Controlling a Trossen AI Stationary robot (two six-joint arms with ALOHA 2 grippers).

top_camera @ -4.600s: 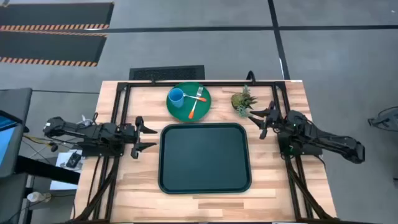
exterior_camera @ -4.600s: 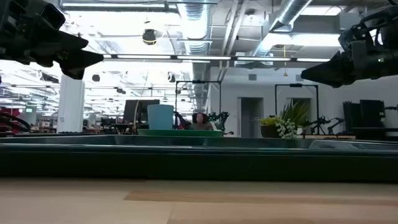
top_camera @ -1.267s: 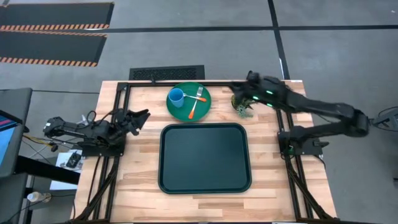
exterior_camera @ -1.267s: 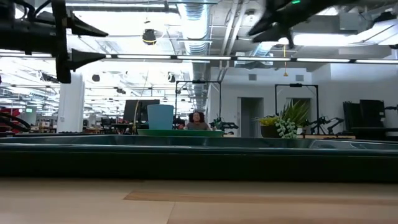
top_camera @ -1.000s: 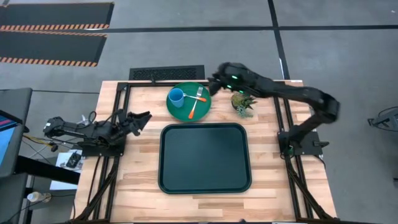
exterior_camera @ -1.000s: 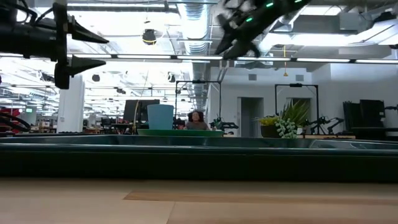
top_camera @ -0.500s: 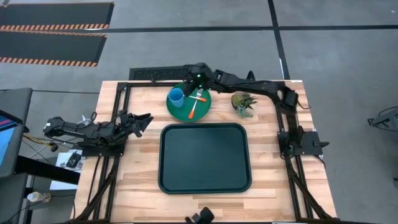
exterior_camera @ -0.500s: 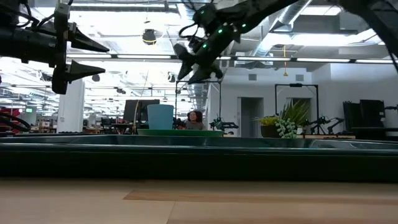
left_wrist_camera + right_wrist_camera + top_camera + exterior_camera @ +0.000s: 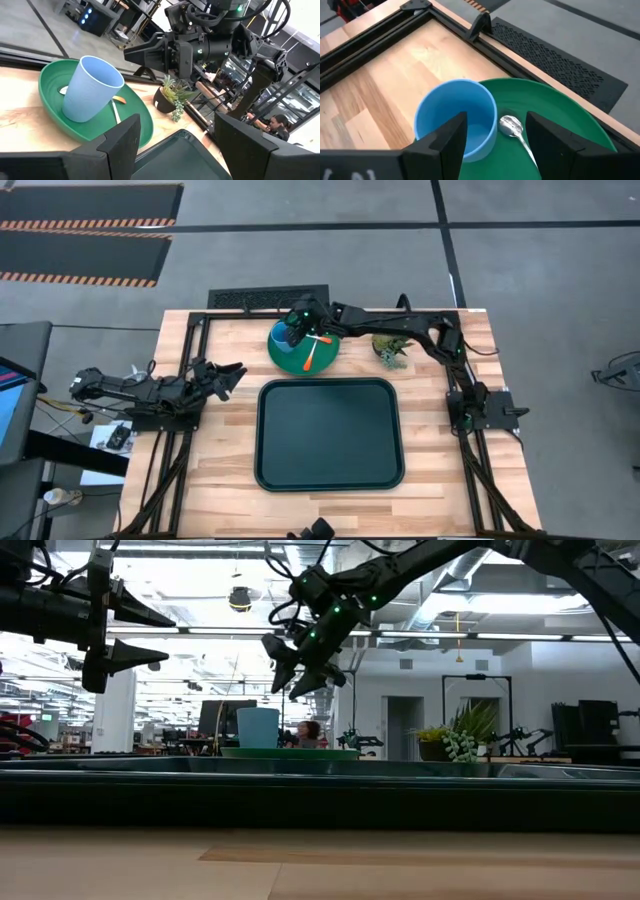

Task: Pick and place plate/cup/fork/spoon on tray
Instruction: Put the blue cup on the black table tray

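Note:
The light-blue cup (image 9: 456, 119) stands upright on the green plate (image 9: 327, 358) at the table's far middle. The spoon's silvery bowl (image 9: 509, 125) lies on the plate beside the cup. An orange handle (image 9: 309, 360) shows on the plate; my right arm hides the fork's head. The dark tray (image 9: 329, 433) lies nearer, in the middle of the table. My right gripper (image 9: 496, 120) is open and hovers above the cup and the plate's far side; it also shows in the low view (image 9: 288, 683). My left gripper (image 9: 232, 372) is open and empty, above the table's left side.
A small potted plant (image 9: 390, 347) stands to the right of the plate, under my right arm's reach. A black frame rail (image 9: 445, 30) runs along the table's far edge behind the plate.
My right gripper has swept from above the potted plant toward the table's left, across the plate, and now hangs over the cup. It has stayed open. The cup, plate and cutlery have not moved.

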